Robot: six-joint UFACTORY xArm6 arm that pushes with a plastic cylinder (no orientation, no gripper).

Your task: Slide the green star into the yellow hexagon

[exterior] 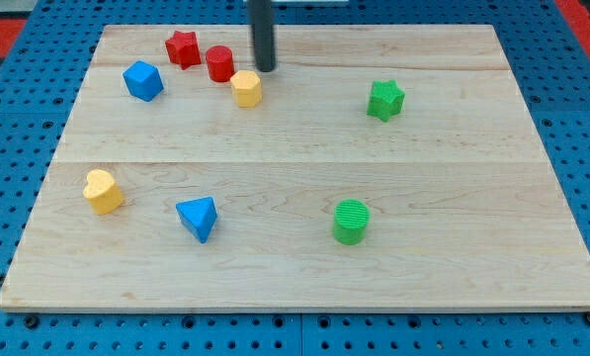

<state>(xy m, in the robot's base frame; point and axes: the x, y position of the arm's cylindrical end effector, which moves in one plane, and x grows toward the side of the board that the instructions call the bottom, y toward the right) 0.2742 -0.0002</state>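
The green star [384,100] lies at the view's upper right of the wooden board [304,267]. The yellow hexagon [246,88] lies at the upper middle-left, well to the left of the star. My rod comes down from the view's top and my tip [265,69] rests just above and to the right of the yellow hexagon, close to it. The tip is far to the left of the green star.
A red cylinder [219,63] stands just left of the tip, a red star [183,48] beyond it, and a blue cube [143,80] further left. A yellow heart [103,191], a blue triangle [198,218] and a green cylinder [351,221] lie along the lower part.
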